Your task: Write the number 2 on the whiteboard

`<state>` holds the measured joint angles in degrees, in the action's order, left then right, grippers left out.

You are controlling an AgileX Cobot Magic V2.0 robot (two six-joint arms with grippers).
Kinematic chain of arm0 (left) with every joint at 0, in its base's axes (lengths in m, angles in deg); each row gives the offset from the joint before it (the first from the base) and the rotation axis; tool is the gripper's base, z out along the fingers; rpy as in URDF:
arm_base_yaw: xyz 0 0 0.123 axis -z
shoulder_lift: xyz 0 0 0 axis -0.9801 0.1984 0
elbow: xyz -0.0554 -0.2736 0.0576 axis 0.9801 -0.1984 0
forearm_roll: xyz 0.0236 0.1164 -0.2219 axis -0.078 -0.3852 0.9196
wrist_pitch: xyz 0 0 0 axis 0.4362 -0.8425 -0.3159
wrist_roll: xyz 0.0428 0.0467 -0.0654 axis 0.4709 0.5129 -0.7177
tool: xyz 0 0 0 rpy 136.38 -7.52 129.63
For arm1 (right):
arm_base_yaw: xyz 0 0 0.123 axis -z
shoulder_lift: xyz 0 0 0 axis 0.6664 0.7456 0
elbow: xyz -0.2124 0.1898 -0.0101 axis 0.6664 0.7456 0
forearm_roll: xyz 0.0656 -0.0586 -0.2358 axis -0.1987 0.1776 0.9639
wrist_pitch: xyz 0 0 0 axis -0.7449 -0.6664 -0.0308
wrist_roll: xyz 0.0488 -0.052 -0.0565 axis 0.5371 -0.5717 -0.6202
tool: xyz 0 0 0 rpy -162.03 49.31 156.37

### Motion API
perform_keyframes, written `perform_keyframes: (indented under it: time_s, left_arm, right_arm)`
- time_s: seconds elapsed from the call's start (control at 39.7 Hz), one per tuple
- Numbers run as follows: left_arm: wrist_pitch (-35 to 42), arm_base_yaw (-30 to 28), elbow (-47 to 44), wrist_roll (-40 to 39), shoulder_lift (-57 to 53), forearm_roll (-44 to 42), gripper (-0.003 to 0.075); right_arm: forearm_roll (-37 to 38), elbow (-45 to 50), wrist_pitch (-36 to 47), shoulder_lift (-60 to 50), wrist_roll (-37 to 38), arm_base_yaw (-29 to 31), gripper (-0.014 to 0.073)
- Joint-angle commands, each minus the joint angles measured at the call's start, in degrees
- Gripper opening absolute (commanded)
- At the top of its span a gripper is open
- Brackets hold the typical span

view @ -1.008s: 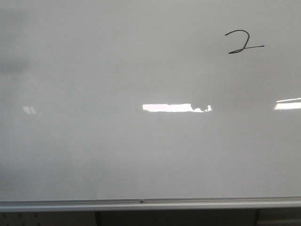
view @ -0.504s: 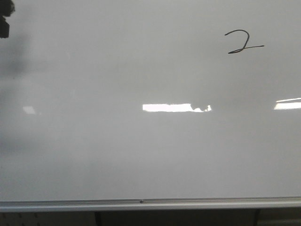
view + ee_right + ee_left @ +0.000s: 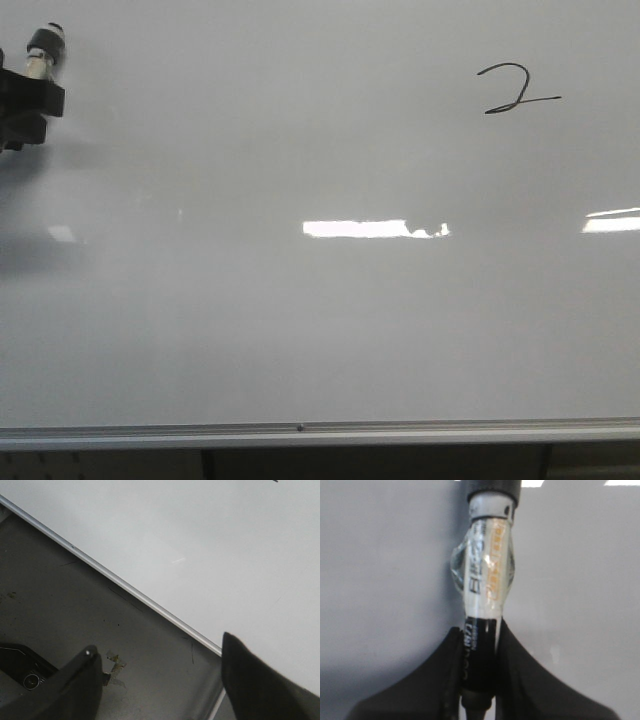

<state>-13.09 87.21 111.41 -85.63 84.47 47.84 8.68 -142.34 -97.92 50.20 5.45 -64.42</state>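
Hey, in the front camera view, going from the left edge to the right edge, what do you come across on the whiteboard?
Left gripper holding the marker → long bright light reflection → the number 2 → second reflection at the right edge, all on the whiteboard.

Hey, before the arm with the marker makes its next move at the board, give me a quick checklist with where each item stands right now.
1. Marker gripped: ok, the left gripper is shut on its barrel.
2. Marker cap off and tip ready: cannot tell, the far end is cut off in the left wrist view.
3. Tip touching the whiteboard: cannot tell from either view.
4. A number 2 already on the board: ok, drawn at upper right, far from the marker at the left edge.
5. Right gripper out of the way: ok, open, empty, near the board's lower frame.
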Motion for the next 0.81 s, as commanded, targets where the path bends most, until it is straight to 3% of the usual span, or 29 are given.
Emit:
perform_keyframes:
  time_s: [0.0, 0.08, 0.23, 0.33, 0.6, 0.78]
  left_arm:
    - [4.57, -0.21, 2.99, 0.18, 0.01, 0.25, 0.0045]
    - [4.34, -0.21, 3.47, 0.18, 0.89, 0.25, 0.0085]
    - [4.46, -0.21, 3.55, 0.18, 0.93, 0.13, 0.0337]
    - [4.12, -0.21, 3.55, 0.18, 0.76, 0.13, 0.0449]
    - [-13.49, -0.21, 5.70, 0.18, -8.09, -1.87, 0.0456]
    - [-34.44, 1.23, 8.78, 1.00, -18.55, -3.38, 0.0456]
  right_arm:
    - [0.48, -1.68, 2.98, -0.15, -0.05, 0.45, 0.0528]
    - [0.48, -1.68, 2.64, -0.15, -0.05, 0.45, 0.0528]
    - [0.48, -1.68, 2.53, -0.15, -0.05, 0.45, 0.0528]
    - [0.48, -1.68, 2.63, -0.15, -0.05, 0.45, 0.0528]
    - [3.24, -4.59, -2.13, -0.50, 2.90, 0.45, 0.0528]
    - [5.05, -6.81, -6.74, -0.77, 12.89, 0.45, 0.0528]
